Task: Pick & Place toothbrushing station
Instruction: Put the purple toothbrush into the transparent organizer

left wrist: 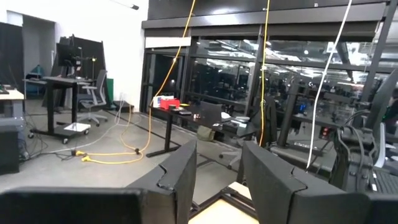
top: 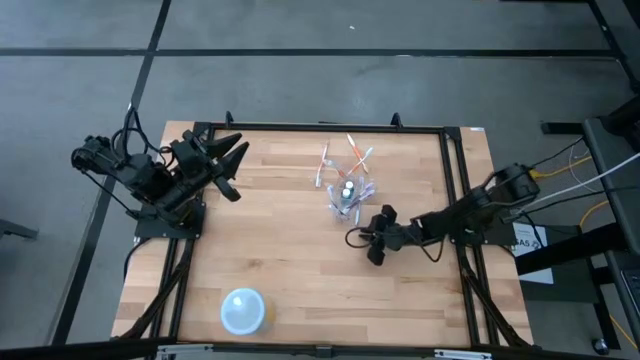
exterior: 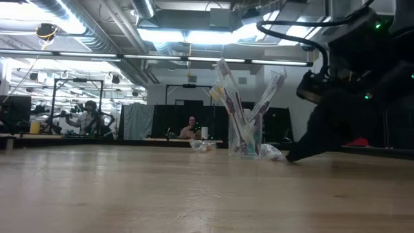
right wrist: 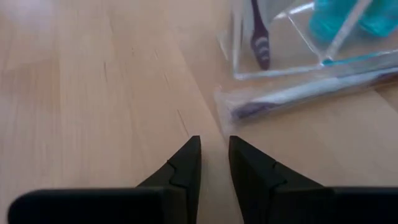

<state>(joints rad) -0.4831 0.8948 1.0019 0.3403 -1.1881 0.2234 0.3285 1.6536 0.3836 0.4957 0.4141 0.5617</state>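
Overhead, wood table [top: 290, 260]; both grippers slightly parted, empty; right gripper [right wrist: 214, 149] beside cup [top: 346, 197].

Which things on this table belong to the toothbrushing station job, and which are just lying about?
Job:
clear cup
toothbrushes
two teal bottles
wrapped toothbrush lying beside the cup
right gripper, near the cup

Lying about:
pale blue bowl

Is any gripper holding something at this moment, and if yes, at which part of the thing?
Nothing is held. The right gripper is low over the table, near a wrapped toothbrush, with an empty gap between its fingers. The left gripper is raised, also empty.
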